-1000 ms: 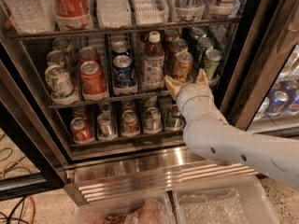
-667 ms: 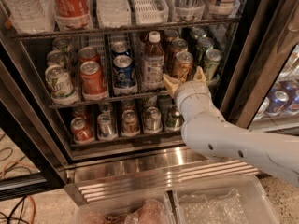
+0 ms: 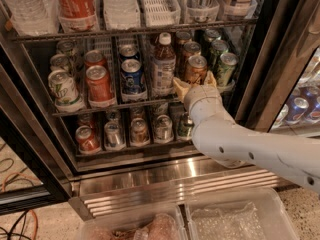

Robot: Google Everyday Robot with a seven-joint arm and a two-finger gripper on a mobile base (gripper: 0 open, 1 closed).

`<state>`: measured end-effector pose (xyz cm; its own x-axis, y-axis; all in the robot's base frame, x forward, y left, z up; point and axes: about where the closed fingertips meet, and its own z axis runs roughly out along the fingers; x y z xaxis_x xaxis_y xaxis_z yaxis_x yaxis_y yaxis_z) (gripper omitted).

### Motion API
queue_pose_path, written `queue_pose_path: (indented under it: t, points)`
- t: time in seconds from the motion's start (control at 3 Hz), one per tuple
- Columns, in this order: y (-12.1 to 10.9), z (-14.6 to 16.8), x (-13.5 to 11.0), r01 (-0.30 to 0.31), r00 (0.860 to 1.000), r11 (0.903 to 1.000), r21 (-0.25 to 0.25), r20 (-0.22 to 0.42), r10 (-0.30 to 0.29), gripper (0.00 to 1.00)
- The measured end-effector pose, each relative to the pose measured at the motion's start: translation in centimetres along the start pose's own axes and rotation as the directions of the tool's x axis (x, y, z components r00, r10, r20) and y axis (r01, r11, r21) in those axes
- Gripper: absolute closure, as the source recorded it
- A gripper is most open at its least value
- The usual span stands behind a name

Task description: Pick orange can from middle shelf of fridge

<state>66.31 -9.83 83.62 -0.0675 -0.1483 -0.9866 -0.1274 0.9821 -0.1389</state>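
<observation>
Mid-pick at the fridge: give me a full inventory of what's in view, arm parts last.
orange can: one at front, amber-orange, middle shelf, right of the bottle
bottle: one, brown, white cap, middle shelf centre
red cans: two, red, middle shelf, left of centre
blue can: one at front, blue, left of the bottle
green-and-white cans: three, far left of that shelf
green cans: three, green, far right of that shelf
small cans: five at front, mixed, shelf below
large bottles: several, clear and red, shelf above
bins: two, clear plastic, floor in front
tool: one, tan, open, fingers flanking the orange can's base
arm: one, white, extends from the right
</observation>
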Motion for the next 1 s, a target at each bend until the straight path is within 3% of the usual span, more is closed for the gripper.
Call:
queue_pose_path:
  t: [0.33, 1.0]
  points:
    - [-0.3, 1.0, -0.1, -0.046, 0.999, 0.9989, 0.012, 0.004, 0.046, 0.32]
    - [-1.5, 1.7, -0.9, -0.069, 0.997, 0.9966, 0.045, 0.024, 0.068, 0.72]
